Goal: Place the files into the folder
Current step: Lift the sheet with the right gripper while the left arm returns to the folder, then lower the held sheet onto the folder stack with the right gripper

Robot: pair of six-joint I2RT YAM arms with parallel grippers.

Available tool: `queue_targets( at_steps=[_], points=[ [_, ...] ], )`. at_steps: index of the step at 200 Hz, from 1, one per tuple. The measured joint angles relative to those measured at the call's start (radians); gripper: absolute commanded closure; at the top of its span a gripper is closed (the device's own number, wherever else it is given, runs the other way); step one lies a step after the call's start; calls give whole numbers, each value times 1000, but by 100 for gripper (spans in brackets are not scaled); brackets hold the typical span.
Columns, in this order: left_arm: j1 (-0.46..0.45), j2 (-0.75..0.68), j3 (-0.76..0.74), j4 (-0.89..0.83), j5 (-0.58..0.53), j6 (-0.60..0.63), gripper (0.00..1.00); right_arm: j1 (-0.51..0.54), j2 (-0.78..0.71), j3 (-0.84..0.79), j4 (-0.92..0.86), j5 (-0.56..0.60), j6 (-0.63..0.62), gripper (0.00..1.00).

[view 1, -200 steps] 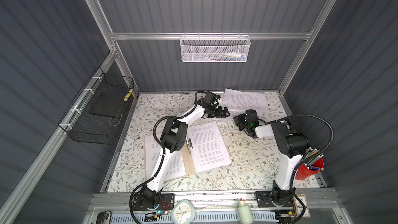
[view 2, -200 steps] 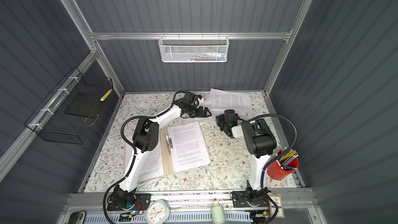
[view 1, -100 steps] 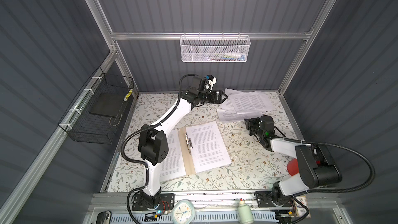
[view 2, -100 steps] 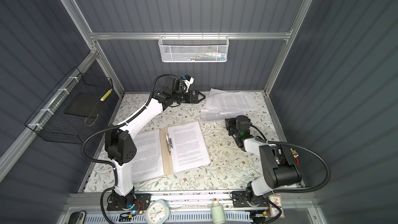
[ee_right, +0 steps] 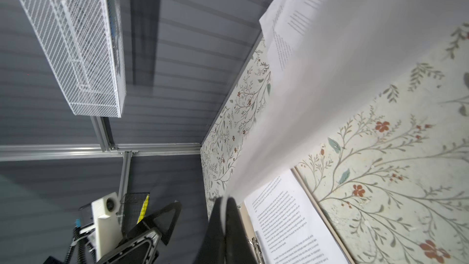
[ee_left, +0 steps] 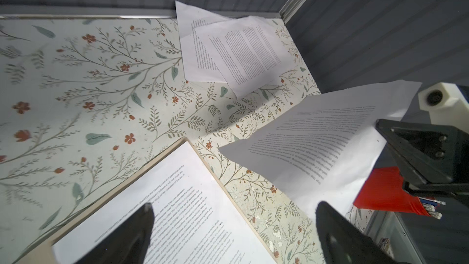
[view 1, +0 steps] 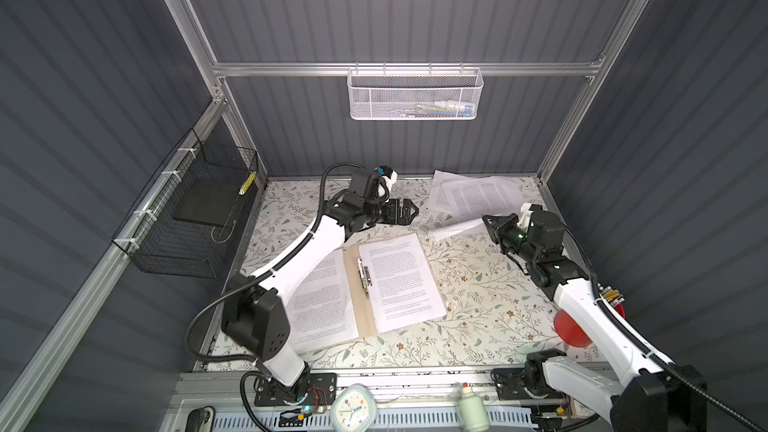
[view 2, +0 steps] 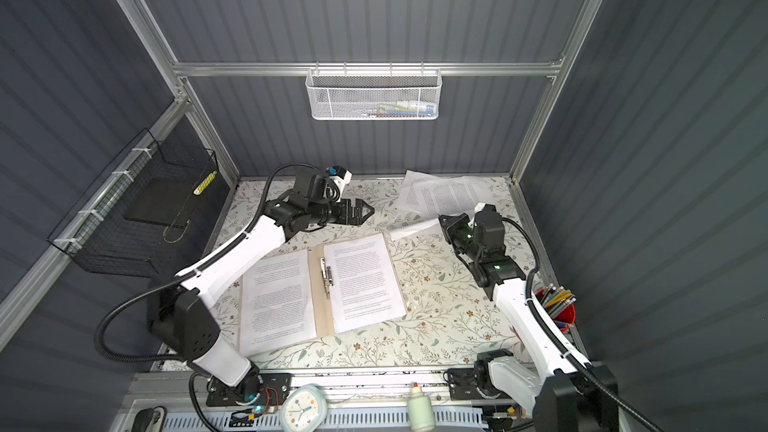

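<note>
— Top view?
— Right pincer [view 1: 486, 220] is clamped on one sheet [view 1: 457, 228], right of centre. The open folder [view 1: 365, 317] lies lower left of it. Left pincer [view 1: 409, 214], wide and empty, sits nearer the folder.
— Left wrist?
— Sheet at right, long axis slanting up to the right; folder at lower left.

In the right wrist view the sheet [ee_right: 317, 92] pinched in my right pincer [ee_right: 225, 203] is a blur. In both top views my left arm [view 1: 307, 251] hides the upper left corner of the folder [view 1: 366, 317] and its left page [view 1: 324, 305]. Lower right in a top view, my right arm [view 1: 586, 305] covers most of the red cup [view 1: 571, 328]. What lies in the white mesh basket [view 1: 413, 95] is too small to tell.
</note>
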Motion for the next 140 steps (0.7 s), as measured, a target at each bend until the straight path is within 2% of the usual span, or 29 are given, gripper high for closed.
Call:
queue_targets(
  at_steps=[38,68,110,140],
  points=[
    [0,-243,-176,-8,-117,69,0,31,144,241,-232,-104,-215,100],
    [0,-368,-303,-20,-198,119,0,139,263,409,-392,-142,-351,100],
    [0,-473,-426,-29,-258,156,0,310,408,606,-460,-278,-432,100],
    [0,-526,-471,-39,-259,175,0,364,436,634,-462,-438,-463,100]
  ],
)
